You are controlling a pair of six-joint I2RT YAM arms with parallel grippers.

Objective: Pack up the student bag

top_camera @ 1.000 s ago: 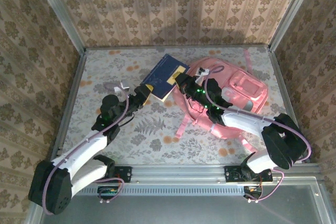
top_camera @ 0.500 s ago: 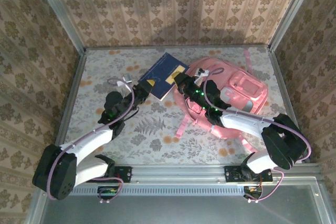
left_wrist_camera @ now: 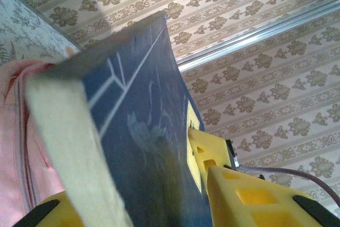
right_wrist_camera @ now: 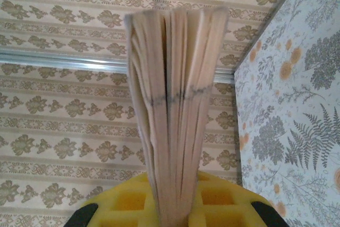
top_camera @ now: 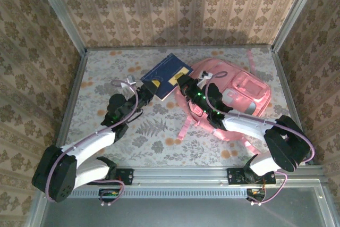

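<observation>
Overhead view: pink backpack (top_camera: 245,85) lies flat on the far right part of the table (top_camera: 101,78), front pocket up, pink straps trailing toward the near edge. Both arms reach in to a dark blue book (top_camera: 164,74) w/ a yellow label, just left of the backpack. The book's right corner meets the backpack's left edge.

R gripper (top_camera: 180,83) is at the book's near-right edge, right arm lying across the backpack. R wrist cam: yellow fingers (right_wrist_camera: 122,206) are pinched tight on the book (right_wrist_camera: 175,99). Its page block stands straight up out of the R gripper (right_wrist_camera: 172,208), pages fanned a bit at the top. Floral table (right_wrist_camera: 289,110) is on the right of that view, wallpaper behind.

L gripper (top_camera: 145,92) sits at the book's near-left corner. L wrist cam: book (left_wrist_camera: 143,131) sits btwn the two yellow fingers, blue cover toward the right finger (left_wrist_camera: 239,195), pale page edge toward the lower-left one. Right finger looks to be against the cover. Can't tell if the L gripper (left_wrist_camera: 133,200) is actually clamped or just straddling, gap approx book-thick. Pink backpack (left_wrist_camera: 11,147) fabric shows at the left edge of that view, just beside the book.
</observation>
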